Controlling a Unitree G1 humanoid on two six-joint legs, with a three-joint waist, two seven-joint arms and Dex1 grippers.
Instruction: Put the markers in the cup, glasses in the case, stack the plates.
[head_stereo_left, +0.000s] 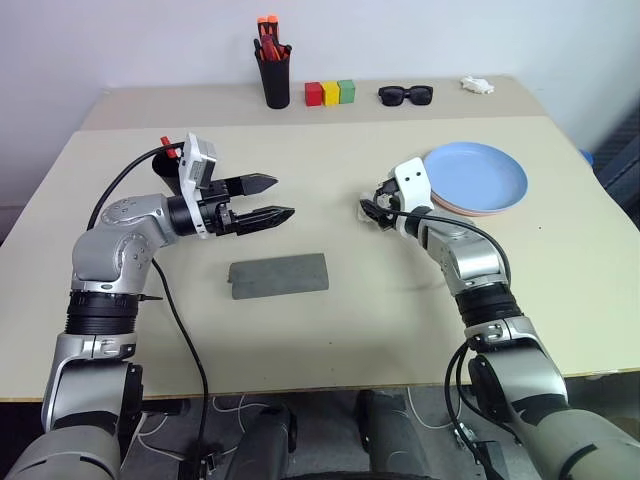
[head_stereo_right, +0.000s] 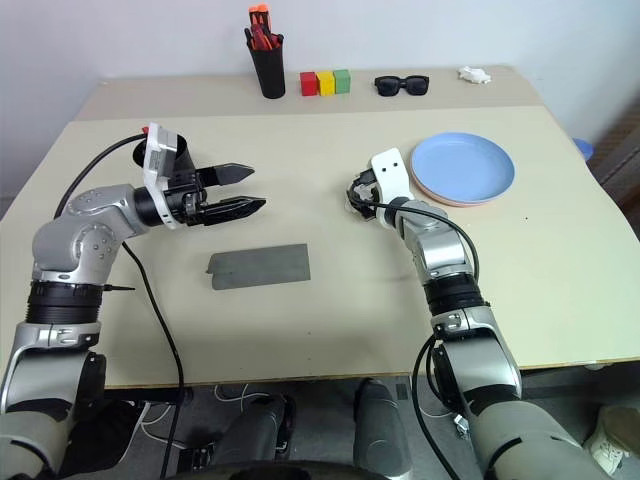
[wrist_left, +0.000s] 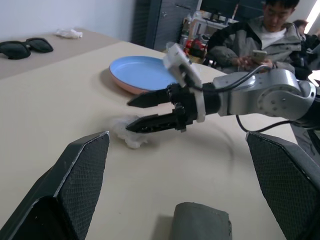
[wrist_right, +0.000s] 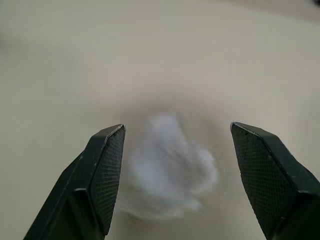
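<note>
The light blue plate (head_stereo_left: 478, 172) lies on the salmon pink plate (head_stereo_left: 455, 208) at the right of the table. The grey case (head_stereo_left: 278, 275) lies shut in the middle. The black cup (head_stereo_left: 163, 170) stands behind my left wrist, with a red marker tip (head_stereo_left: 166, 141) poking out of it. The glasses are at the back of the table. My left gripper (head_stereo_left: 283, 197) hovers open above the table, pointing right, with nothing between its fingers. My right gripper (wrist_left: 128, 117) is open just left of the plates, its fingers on either side of a white crumpled wad (wrist_right: 170, 170).
At the back stand a black pen pot (head_stereo_left: 276, 80) with orange-capped pens, red, yellow and green blocks (head_stereo_left: 330, 93), black sunglasses (head_stereo_left: 405, 95) and another white wad (head_stereo_left: 478, 86). A person (wrist_left: 260, 30) sits beyond the table's right side.
</note>
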